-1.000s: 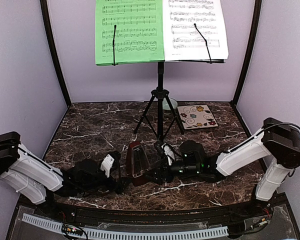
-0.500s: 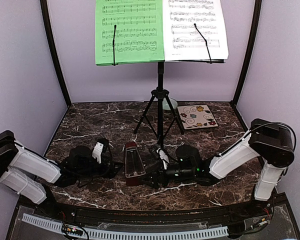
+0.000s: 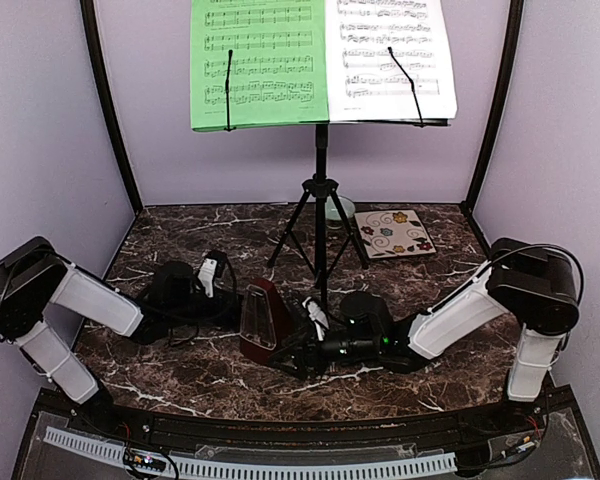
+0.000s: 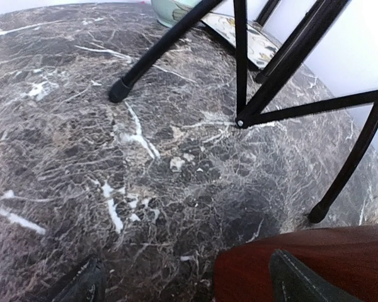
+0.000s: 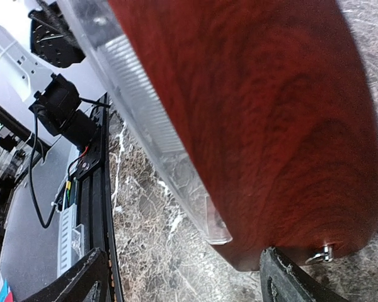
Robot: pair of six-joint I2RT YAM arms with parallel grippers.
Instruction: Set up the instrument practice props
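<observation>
One metronome (image 3: 261,318) standing on the marble table (image 3: 180,250), near side of the music stand (image 3: 320,190) tripod, right gripper (image 5: 189,274) spread wide beside its base, left gripper (image 3: 230,300) on its other side, also wide, one fingertip (image 4: 296,280) just beside it.

- Bare table (image 3: 175,250) left of the music stand (image 3: 320,215) lies open.
- Its legs, the bowl (image 3: 344,207) and the tile (image 3: 394,233) crowd the back right.
- The metronome (image 3: 261,318) blocks front centre.
</observation>
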